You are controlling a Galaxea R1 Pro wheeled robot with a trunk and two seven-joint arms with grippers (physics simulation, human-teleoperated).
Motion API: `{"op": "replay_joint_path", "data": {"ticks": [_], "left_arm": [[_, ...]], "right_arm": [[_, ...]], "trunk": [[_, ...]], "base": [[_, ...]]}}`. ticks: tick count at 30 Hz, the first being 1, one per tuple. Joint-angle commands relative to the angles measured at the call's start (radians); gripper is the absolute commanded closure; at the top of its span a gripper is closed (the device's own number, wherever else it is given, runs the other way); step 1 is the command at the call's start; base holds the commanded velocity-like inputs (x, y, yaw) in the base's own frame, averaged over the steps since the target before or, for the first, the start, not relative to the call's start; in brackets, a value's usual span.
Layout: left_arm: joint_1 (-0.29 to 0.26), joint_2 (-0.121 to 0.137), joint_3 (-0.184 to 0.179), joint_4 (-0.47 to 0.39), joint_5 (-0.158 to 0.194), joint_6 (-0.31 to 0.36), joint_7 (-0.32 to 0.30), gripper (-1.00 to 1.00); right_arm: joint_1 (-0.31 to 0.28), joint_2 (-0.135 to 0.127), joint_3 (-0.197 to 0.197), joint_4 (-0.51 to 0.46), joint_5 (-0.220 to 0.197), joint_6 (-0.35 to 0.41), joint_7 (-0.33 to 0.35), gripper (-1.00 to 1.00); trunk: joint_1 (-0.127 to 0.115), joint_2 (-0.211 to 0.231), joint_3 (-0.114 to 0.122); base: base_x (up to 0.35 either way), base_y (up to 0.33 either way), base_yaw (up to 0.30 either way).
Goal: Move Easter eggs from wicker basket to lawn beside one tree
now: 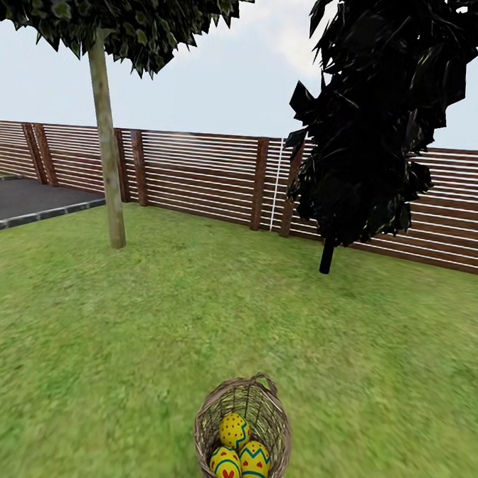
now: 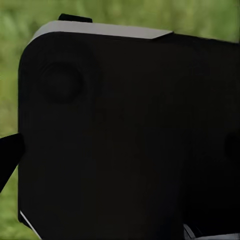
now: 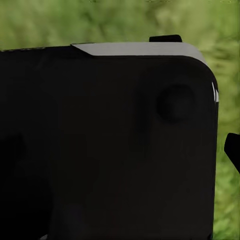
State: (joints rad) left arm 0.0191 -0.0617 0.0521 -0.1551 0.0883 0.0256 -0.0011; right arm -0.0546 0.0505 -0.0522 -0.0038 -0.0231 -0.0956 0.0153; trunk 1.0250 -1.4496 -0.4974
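Green lawn (image 1: 155,319) spreads across the head view up to a brown slatted fence (image 1: 200,176), with a dark grey paved patch (image 1: 27,203) at the far left under a pale cloudy sky. Near the bottom edge of that view, slightly right of centre, the basket (image 1: 208,422) stands on the grass, a loop handle at its far rim. All three eggs (image 1: 234,430) lie inside it, packed close together: one toward the back with red dots, and two in front side by side, one with a red flower mark and one with blue zigzag bands. Well beyond the basket to the left rises the tree (image 1: 106,144), its pale bare trunk leaning slightly, the leafy crown cut off by the top of the view. Farther right, near the fence, stands a black columnar tree (image 1: 375,120) on a thin dark stem. Each wrist view looks at a large black housing with a light grey edge, blurred grass (image 2: 10,100) around it; whether either claw is clenched or released cannot be told.
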Motion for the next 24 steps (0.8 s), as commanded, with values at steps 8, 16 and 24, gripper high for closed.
{"op": "replay_joint_path", "data": {"ticks": [8,16,24], "left_arm": [[-0.002,-0.012,0.013,-0.048,0.054,0.048,0.04,-1.0],[-0.07,-0.09,-0.011,-1.053,0.058,0.612,0.357,-1.0],[-0.211,-0.113,-0.087,-1.096,0.06,0.684,0.463,-1.0]], "right_arm": [[-0.004,0.003,-0.002,-0.044,0.003,0.024,-0.014,-1.0],[-0.214,0.003,-0.003,-0.697,-0.002,0.772,-0.098,-1.0],[-0.443,0.003,-0.006,-0.74,-0.003,0.928,-0.143,-1.0]], "trunk": [[0.0,0.0,-0.001],[0.0,0.0,-0.001],[0.0,0.0,-0.001]], "base": [[0.0,0.0,0.0],[0.0,0.0,0.0],[0.0,0.0,0.0]]}}
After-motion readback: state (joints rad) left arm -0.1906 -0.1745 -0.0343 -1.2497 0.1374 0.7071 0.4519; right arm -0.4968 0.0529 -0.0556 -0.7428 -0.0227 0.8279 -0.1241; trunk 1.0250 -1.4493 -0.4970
